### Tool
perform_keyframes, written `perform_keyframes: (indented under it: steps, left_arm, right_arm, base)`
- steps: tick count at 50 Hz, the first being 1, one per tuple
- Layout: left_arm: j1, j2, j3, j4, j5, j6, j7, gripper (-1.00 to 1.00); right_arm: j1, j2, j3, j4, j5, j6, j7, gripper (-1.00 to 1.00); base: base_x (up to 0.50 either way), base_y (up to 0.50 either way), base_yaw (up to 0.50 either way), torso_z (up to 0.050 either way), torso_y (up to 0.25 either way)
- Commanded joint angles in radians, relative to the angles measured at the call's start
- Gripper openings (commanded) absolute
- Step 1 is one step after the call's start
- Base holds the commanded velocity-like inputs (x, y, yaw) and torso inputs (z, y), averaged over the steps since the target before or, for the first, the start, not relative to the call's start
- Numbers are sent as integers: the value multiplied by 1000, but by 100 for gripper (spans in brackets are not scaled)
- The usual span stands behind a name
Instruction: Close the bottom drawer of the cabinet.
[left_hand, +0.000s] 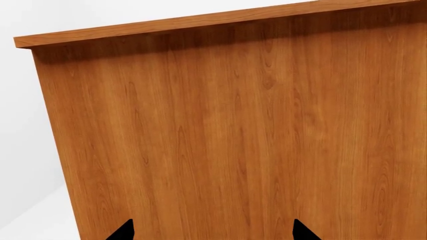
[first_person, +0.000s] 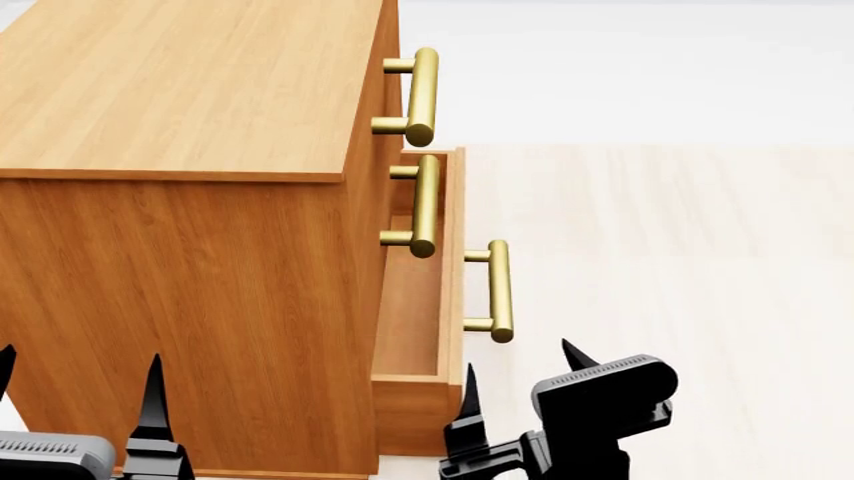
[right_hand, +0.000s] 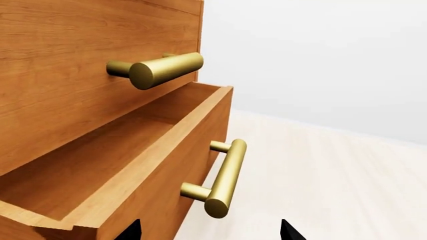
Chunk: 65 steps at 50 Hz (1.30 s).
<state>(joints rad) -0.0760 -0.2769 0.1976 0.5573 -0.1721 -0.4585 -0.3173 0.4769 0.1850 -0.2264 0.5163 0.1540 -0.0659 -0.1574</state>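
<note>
1. The bottom drawer (first_person: 416, 300) is standing part-way out of the cabinet (first_person: 200, 250), its front panel projecting past the two upper drawer fronts, with the open box showing empty in the right wrist view (right_hand: 100, 165).
2. It is looking like a stiff wooden box on slides; I am judging it light, since nothing is lying inside, and likely to glide in under a steady push without needing a grip.
3. The best contact is looking like the flat front panel just beside the brass bar handle (first_person: 497, 290), or the handle itself; the bar is smooth and rounded, so a tip pressing on it may be slipping off, while the panel is offering a broad, rigid face.
4. The right end effector (first_person: 521, 385) is hovering near the drawer's front corner, its two dark fingers spread apart and gripping nothing.
5. The left end effector (first_person: 80, 400) is facing the cabinet's plain side wall (left_hand: 233, 140), fingers also parted and empty.
6. The middle drawer's handle (first_person: 424, 205) is overhanging the open box, so an approach from above is risking a knock against it; pushing from the floor side (first_person: 667, 250) is looking unobstructed.
</note>
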Motion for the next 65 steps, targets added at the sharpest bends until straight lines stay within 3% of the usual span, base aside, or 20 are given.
perform_keyframes:
  steps: [1,19,44,65]
  left_arm:
    - [7,13,-15,18,-2,1,7,100]
    - [1,8,-7,16,-7,1,0,100]
    - [-2,1,3,17,-14,-1,-13,100]
    - [4,-6,5,10,-22,13,-20,100]
  right_arm:
    - [35,-43,-15,61,-26,-12,-16,100]
    - [38,-59,-61,49,-32,-5,-29,100]
    - [20,-30,-144,-187,-25,146,-84,100]
    - [52,-41,-162,-176,-11,159,-81,100]
  base:
    - [0,0,0,0,0]
    - [0,0,0,0,0]
    - [0,0,0,0,0]
    - [0,0,0,0,0]
